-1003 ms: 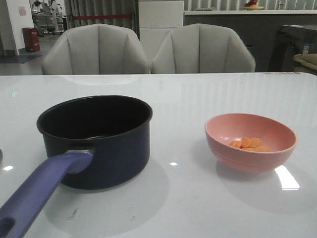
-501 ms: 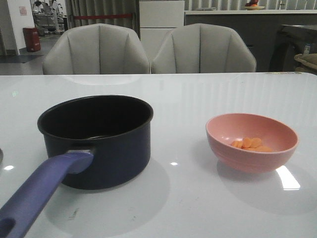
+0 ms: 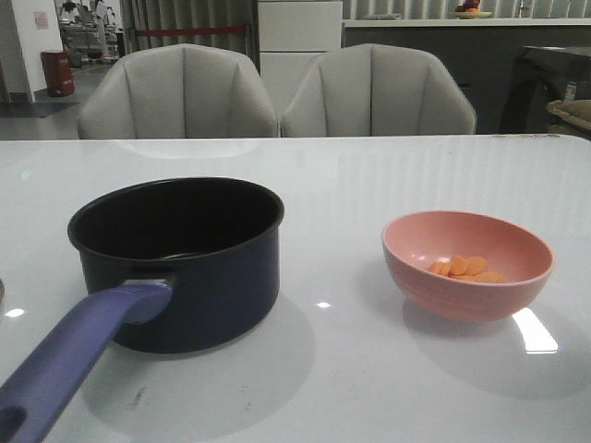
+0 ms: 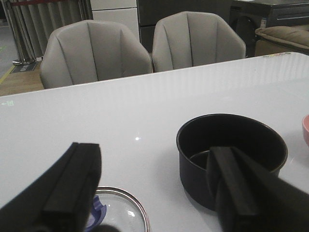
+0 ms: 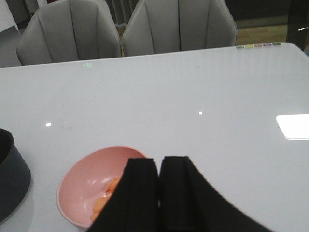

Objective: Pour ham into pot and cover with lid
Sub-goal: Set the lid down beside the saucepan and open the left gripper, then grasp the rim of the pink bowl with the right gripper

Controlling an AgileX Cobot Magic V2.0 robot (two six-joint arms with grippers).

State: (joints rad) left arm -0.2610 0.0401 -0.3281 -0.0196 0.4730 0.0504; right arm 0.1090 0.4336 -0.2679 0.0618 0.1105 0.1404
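Note:
The dark navy pot point(image 3: 175, 263) with a purple-blue handle point(image 3: 74, 365) stands on the left of the white table, empty. It also shows in the left wrist view point(image 4: 231, 154). Orange ham slices point(image 3: 466, 269) lie in a pink bowl point(image 3: 468, 265) on the right; both show in the right wrist view, the slices point(image 5: 104, 200) in the bowl point(image 5: 91, 181). The glass lid point(image 4: 120, 212) with its steel rim and blue knob lies flat on the table left of the pot. My left gripper point(image 4: 154, 188) is open above the lid and pot. My right gripper point(image 5: 158, 166) is nearly shut and empty, above the bowl's near side.
Two grey chairs point(image 3: 180, 92) point(image 3: 379, 88) stand behind the table's far edge. No gripper shows in the front view. Bare white tabletop point(image 3: 332, 185) lies between the pot and the bowl and beyond them.

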